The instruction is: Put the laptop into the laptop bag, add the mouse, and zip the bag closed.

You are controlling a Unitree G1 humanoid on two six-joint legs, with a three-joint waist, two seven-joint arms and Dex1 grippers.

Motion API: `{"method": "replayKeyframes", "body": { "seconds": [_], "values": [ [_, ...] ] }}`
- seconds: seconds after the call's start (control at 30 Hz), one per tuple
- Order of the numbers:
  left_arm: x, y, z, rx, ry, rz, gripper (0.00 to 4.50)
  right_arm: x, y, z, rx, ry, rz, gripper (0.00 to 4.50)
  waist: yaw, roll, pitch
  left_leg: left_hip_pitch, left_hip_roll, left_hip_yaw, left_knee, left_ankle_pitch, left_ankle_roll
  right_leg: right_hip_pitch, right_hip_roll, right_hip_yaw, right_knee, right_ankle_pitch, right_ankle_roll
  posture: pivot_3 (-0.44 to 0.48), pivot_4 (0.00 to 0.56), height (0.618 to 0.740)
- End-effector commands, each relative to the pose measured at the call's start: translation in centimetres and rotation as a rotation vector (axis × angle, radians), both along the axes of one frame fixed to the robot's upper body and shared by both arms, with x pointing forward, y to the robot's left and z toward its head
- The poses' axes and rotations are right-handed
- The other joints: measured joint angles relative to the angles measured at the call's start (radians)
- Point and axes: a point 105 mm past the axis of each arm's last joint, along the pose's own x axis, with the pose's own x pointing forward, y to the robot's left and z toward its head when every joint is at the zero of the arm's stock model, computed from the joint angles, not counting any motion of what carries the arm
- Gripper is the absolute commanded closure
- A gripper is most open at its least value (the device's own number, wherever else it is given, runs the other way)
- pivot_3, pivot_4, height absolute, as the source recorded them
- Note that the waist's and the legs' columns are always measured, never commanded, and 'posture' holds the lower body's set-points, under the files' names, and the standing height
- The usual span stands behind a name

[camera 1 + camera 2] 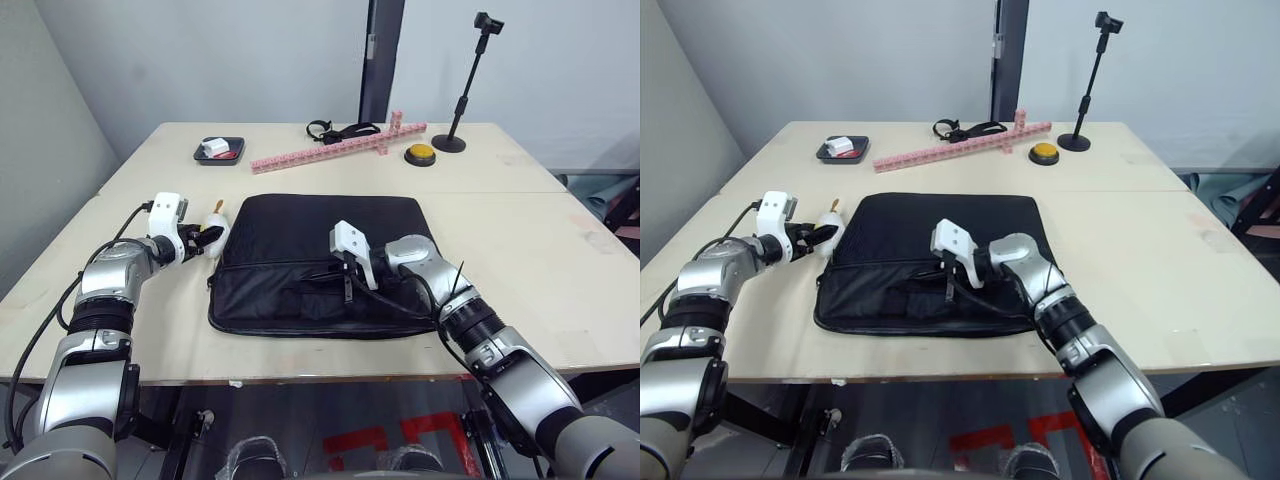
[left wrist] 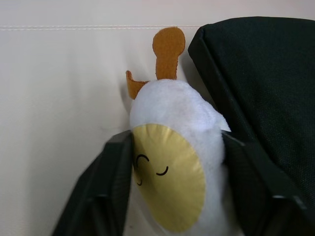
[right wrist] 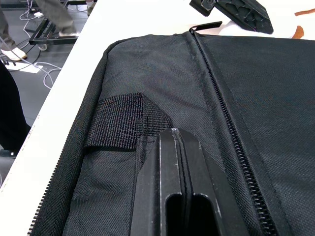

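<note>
Bag and claws shared the pale surface [image 1: 560, 250]. The laptop bag [image 1: 310, 240] lay flat at its middle, black, its zipper [image 3: 231, 123] running along the top panel. The right claw [image 3: 179, 196] rested on the bag beside a strap handle [image 3: 123, 120], fingers pressed together on a thin fold of the bag's fabric. The left claw [image 2: 172, 162] sat just beside the bag's left edge, pinching a white plush toy [image 2: 182, 128] with a yellow face and orange pieces.
</note>
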Motion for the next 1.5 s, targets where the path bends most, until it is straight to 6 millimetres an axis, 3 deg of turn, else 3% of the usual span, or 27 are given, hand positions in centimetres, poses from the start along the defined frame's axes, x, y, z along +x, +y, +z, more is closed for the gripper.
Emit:
{"method": "replayKeyframes", "body": {
  "seconds": [0.03, 0.13, 0.33, 0.53, 0.7, 0.93, 1.1, 1.37, 1.5],
  "values": [
    [-0.7, 1.4, 1.4, 0.009, -0.046, 0.024, 3.34, 0.3, -0.8, -0.4, -0.008, 0.020, -0.034, 4.50, -0.001, 0.000, 0.000, 0.000, 0.000, 0.000, 0.000, 0.000, 0.000, 0.000, 0.000, 0.000, 0.000, 0.000, 0.000, 0.000, 0.150, 0.740],
    [-1.5, 1.8, 2.5, 0.004, -0.101, 0.014, 4.38, 0.2, -0.6, -0.4, -0.003, 0.029, -0.024, 4.50, -0.002, 0.000, 0.000, 0.000, 0.000, 0.000, -0.001, 0.000, 0.000, 0.000, 0.000, 0.000, -0.001, 0.000, 0.000, 0.000, 0.150, 0.740],
    [-4.9, 1.1, 6.3, -0.053, -0.218, -0.096, 4.45, 0.1, -0.7, -1.3, -0.037, 0.074, -0.009, 4.50, -0.003, 0.000, 0.000, 0.000, 0.000, 0.000, -0.001, 0.000, 0.000, 0.000, 0.000, -0.001, -0.002, 0.000, 0.000, 0.000, 0.150, 0.740],
    [-10.1, -1.1, 7.2, -0.025, -0.198, -0.304, 4.45, 0.2, -0.8, -1.7, -0.053, 0.116, -0.022, 4.50, -0.013, 0.000, 0.000, 0.001, 0.000, 0.001, -0.003, -0.001, -0.001, 0.000, 0.000, 0.000, -0.002, -0.001, -0.001, 0.000, 0.150, 0.740],
    [-14.2, -3.0, 5.6, 0.036, -0.075, -0.494, 4.45, -0.1, -0.3, -1.6, -0.027, 0.148, -0.006, 4.50, -0.018, 0.001, 0.000, 0.002, 0.000, 0.001, -0.005, -0.001, -0.001, 0.000, 0.000, 0.000, -0.002, -0.001, -0.001, 0.000, 0.150, 0.740],
    [-17.0, -4.1, 4.2, 0.057, 0.051, -0.640, 4.45, -0.5, -0.1, -2.1, -0.034, 0.170, 0.005, 4.50, -0.033, 0.001, 0.001, 0.004, 0.000, 0.002, -0.010, -0.001, -0.001, -0.001, 0.001, 0.000, -0.003, -0.002, -0.001, 0.000, 0.150, 0.740],
    [-19.3, -6.3, 3.2, 0.068, 0.146, -0.817, 4.45, -0.8, -0.1, -2.8, -0.047, 0.187, 0.014, 4.50, -0.042, 0.001, 0.000, 0.004, 0.000, 0.003, -0.011, -0.001, -0.001, -0.001, 0.001, 0.000, -0.006, -0.003, -0.003, 0.000, 0.150, 0.740],
    [-21.2, -10.2, 2.6, 0.045, 0.181, -1.023, 4.45, -0.8, 0.0, -3.0, -0.049, 0.187, 0.008, 4.50, -0.043, 0.002, 0.000, 0.004, 0.000, 0.003, -0.012, -0.001, -0.001, -0.001, 0.001, 0.000, -0.005, -0.003, -0.003, 0.000, 0.150, 0.740],
    [-20.9, -12.1, 1.6, 0.052, 0.165, -1.088, 4.45, -0.9, 0.4, -3.0, -0.042, 0.194, 0.014, 4.50, -0.044, 0.002, -0.001, 0.005, 0.000, 0.003, -0.012, -0.001, -0.001, -0.001, 0.001, 0.000, -0.005, -0.003, -0.003, 0.000, 0.150, 0.740]
  ]
}}
